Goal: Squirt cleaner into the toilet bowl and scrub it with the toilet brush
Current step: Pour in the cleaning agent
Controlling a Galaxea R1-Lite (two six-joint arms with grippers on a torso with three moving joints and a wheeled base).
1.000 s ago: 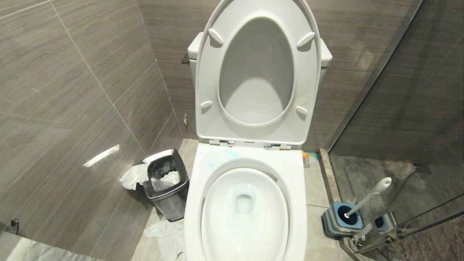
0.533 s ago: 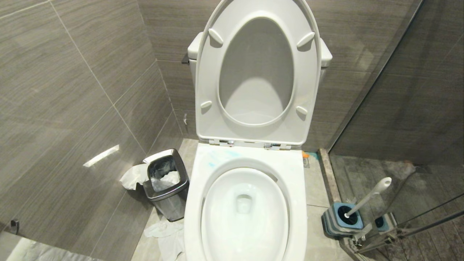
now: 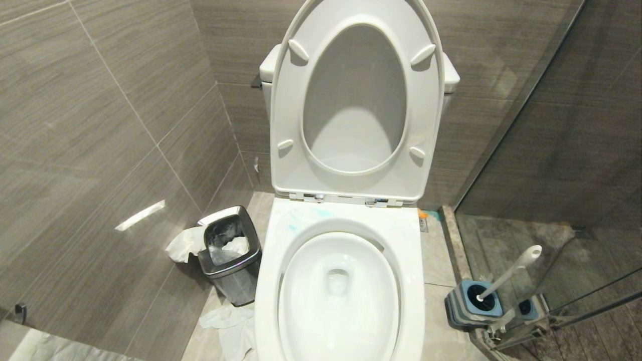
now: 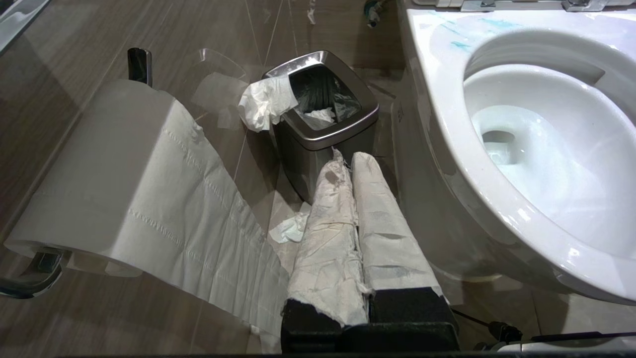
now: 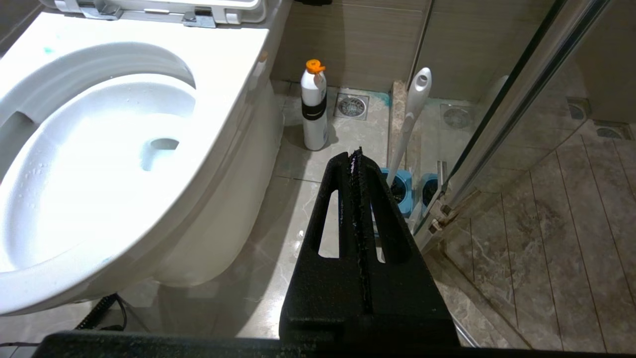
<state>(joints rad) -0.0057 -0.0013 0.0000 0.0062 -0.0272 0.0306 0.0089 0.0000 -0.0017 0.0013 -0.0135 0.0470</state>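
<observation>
The white toilet bowl (image 3: 411, 250) stands in the middle with its seat and lid (image 3: 351, 95) raised. Pale blue cleaner smears (image 3: 301, 218) mark the back left of the rim, and the water in the basin is faintly blue. The toilet brush (image 3: 511, 269) leans in its grey-and-blue holder (image 3: 474, 303) on the floor to the right. Neither arm shows in the head view. My left gripper (image 4: 348, 159), its fingers wrapped in white paper, is shut and empty beside the bowl's left side. My right gripper (image 5: 355, 154) is shut and empty, short of the brush handle (image 5: 410, 114).
A steel waste bin (image 3: 230, 255) with tissue stands left of the toilet, and crumpled paper (image 3: 230, 321) lies on the floor. A toilet roll (image 4: 114, 174) hangs on the left wall. A white bottle with an orange cap (image 5: 314, 107) stands right of the bowl. A glass shower partition (image 3: 551, 150) closes the right.
</observation>
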